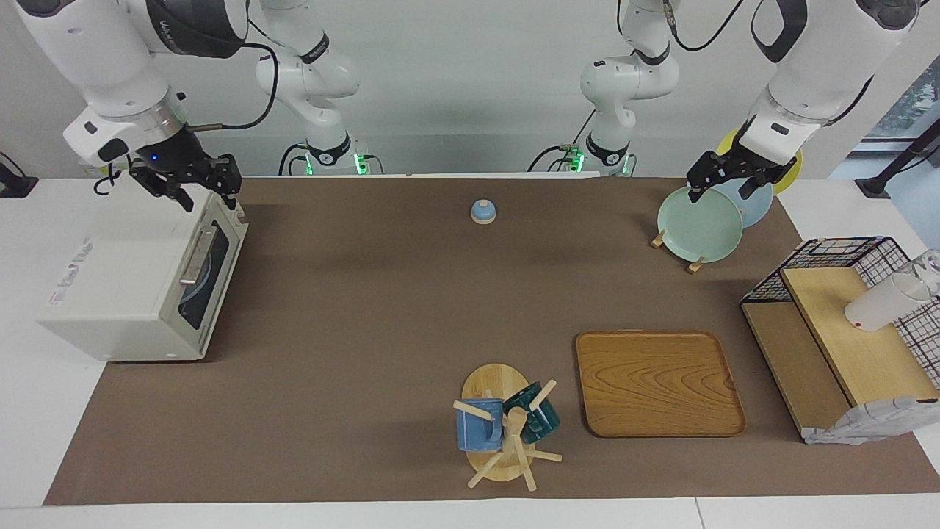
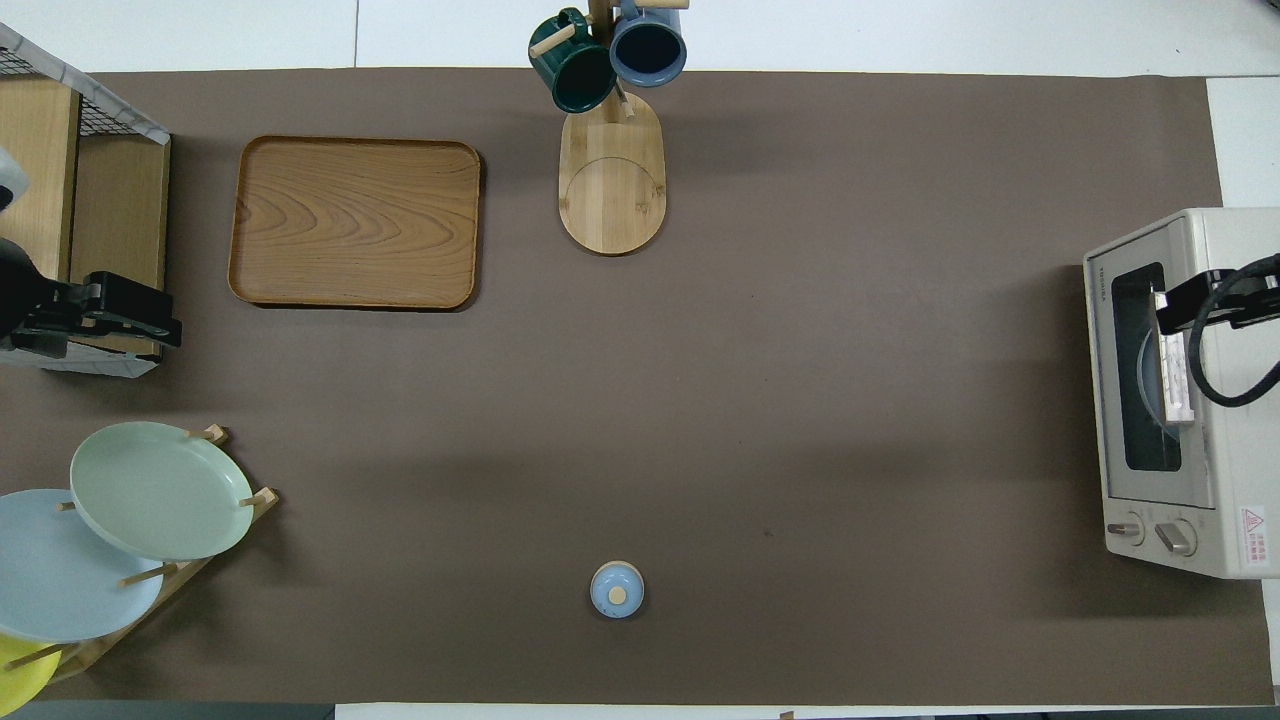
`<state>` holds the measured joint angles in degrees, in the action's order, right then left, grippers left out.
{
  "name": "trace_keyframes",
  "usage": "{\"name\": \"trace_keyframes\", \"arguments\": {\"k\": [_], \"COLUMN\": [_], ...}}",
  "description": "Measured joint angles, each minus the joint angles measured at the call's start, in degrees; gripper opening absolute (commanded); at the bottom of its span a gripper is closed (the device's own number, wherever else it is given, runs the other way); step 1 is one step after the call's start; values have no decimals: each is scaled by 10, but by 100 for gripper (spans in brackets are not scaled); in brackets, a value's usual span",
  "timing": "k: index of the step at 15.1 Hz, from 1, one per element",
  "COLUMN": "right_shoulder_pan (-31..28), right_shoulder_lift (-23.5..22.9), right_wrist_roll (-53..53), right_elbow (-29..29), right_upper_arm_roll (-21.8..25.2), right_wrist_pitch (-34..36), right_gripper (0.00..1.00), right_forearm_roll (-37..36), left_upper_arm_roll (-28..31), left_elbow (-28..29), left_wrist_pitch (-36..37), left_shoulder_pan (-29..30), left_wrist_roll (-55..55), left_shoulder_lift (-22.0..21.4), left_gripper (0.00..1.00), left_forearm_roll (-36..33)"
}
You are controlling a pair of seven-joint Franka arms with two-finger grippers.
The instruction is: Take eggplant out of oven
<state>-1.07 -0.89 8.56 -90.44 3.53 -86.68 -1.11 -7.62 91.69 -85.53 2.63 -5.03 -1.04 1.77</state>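
Observation:
The off-white oven (image 1: 125,279) stands at the right arm's end of the table, its dark glass door shut and its bar handle (image 1: 194,257) facing the table's middle. It also shows in the overhead view (image 2: 1230,400). The eggplant is hidden; only a pale blue rim shows through the glass. My right gripper (image 1: 200,187) hangs open and empty over the oven's top edge above the door, and shows in the overhead view (image 2: 1185,310). My left gripper (image 1: 723,184) waits open and empty near the plate rack.
A plate rack with a green plate (image 1: 698,224) stands at the left arm's end. A wooden tray (image 1: 657,382), a mug tree (image 1: 507,426), a small blue lidded knob (image 1: 482,211) and a wire-and-wood shelf (image 1: 844,330) are also on the brown mat.

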Motion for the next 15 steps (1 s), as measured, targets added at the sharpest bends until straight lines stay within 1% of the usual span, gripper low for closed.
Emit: {"name": "trace_keyframes", "arguments": {"k": [2,4,8,10,13,15], "right_shoulder_pan": [-4,-5,-8,-10,-8,-9], "right_shoulder_lift": [6,15,45,59,64,64], "right_wrist_roll": [6,6,6,8,9,14], "right_elbow": [-20,-52,-148,-187,-212,-223], "right_upper_arm_roll": [0,0,0,0,-1,0], "right_wrist_pitch": [-18,-52,-147,-164,-181,-191], "right_gripper": [0,0,0,0,0,0], "right_forearm_roll": [0,-2,-30,-37,-70,-78], "left_upper_arm_roll": [0,0,0,0,0,0], "left_elbow": [0,0,0,0,0,0], "left_wrist_pitch": [0,0,0,0,0,0], "left_shoulder_pan": [0,0,0,0,0,0], "left_wrist_roll": [0,0,0,0,0,0], "left_shoulder_lift": [0,0,0,0,0,0], "left_gripper": [100,100,100,100,100,100], "left_forearm_roll": [0,0,0,0,0,0]}}
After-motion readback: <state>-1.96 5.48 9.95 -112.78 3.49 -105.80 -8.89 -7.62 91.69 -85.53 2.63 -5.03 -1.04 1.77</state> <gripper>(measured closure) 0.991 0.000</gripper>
